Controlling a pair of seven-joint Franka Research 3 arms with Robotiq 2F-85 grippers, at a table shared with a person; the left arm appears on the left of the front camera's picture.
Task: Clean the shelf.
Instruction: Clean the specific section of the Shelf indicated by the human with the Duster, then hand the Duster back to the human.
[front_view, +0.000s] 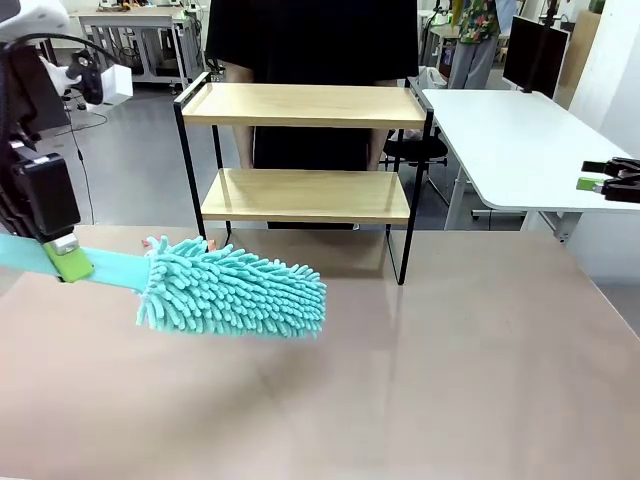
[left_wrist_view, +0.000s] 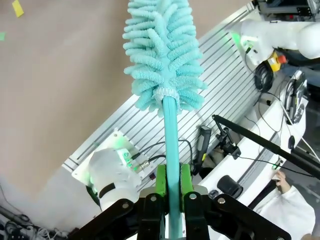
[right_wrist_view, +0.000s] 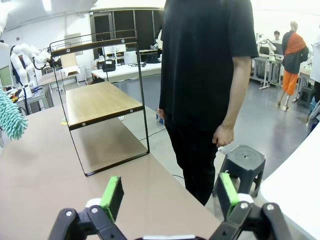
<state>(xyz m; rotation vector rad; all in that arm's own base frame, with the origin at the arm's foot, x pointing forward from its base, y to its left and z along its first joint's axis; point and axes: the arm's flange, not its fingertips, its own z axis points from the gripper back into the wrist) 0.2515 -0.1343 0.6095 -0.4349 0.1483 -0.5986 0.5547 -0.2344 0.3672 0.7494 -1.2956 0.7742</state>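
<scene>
The shelf (front_view: 305, 105), two light wooden boards in a thin black frame, stands at the far edge of the brown table; it also appears in the right wrist view as the shelf (right_wrist_view: 100, 102). My left gripper (front_view: 62, 255) is at the table's left, shut on the teal handle of a fluffy teal duster (front_view: 235, 288), whose head hovers well above the table in front of the shelf. In the left wrist view the duster (left_wrist_view: 162, 55) rises from between the green pads (left_wrist_view: 161, 180). My right gripper (right_wrist_view: 170, 197) is open and holds nothing; in the front view the right gripper (front_view: 610, 180) is at the far right.
A person in black (front_view: 310, 40) stands behind the shelf, with a hand (right_wrist_view: 223, 135) hanging at the side. A white table (front_view: 510, 130) lies at the right, a black stool (right_wrist_view: 245, 162) beside it. The brown table (front_view: 420, 380) stretches in front of the shelf.
</scene>
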